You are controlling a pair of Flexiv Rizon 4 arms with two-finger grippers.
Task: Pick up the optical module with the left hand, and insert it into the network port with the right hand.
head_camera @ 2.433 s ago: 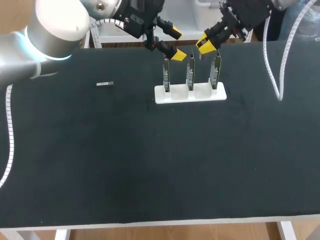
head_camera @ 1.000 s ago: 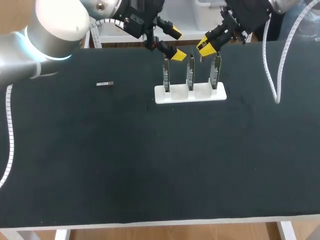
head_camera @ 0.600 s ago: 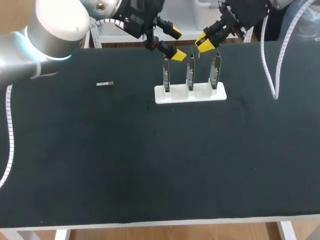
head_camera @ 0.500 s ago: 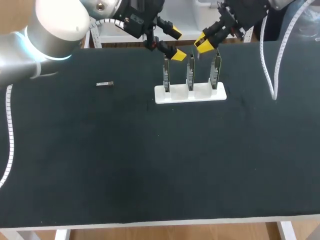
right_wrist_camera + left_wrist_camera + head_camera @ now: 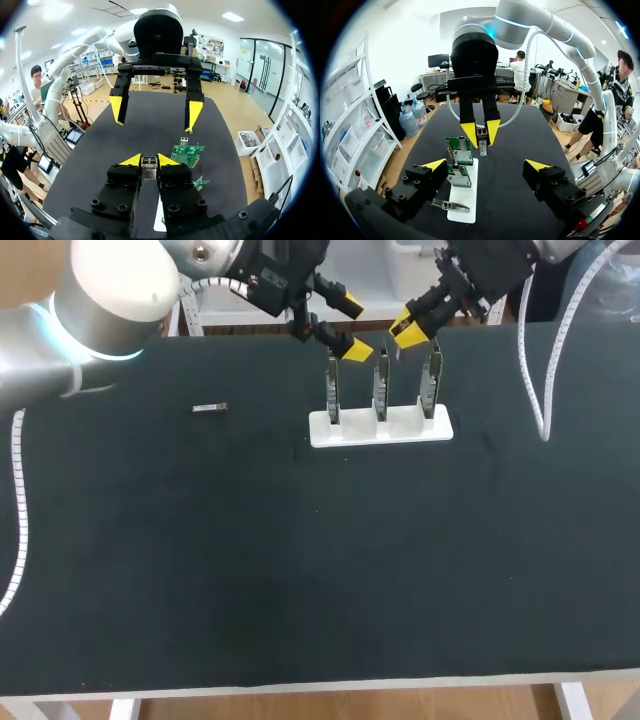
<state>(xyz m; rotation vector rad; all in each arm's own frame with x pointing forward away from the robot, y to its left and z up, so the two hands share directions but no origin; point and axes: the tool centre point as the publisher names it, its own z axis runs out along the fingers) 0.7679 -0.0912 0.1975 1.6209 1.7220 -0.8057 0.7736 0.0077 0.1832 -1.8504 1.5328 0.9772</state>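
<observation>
Right gripper (image 5: pixel 149 160) clamps the optical module (image 5: pixel 149 174) above the far circuit boards (image 5: pixel 188 154), likely to align insertion; left gripper (image 5: pixel 485 165), fingers apart, empty.

Optical module (image 5: pixel 149 169): small, silvery, clamped in right claw (image 5: pixel 150 160), beside upright green board (image 5: pixel 460 149) in white holder (image 5: pixel 466 202).

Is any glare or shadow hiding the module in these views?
Left wrist view: the module in the right hand is well lit, with no glare. Right wrist view: it sits slightly shaded between the fingers, yet visible. Head view: the light is even on the table and the white base stands out, but the held module is too small to tell.
</observation>
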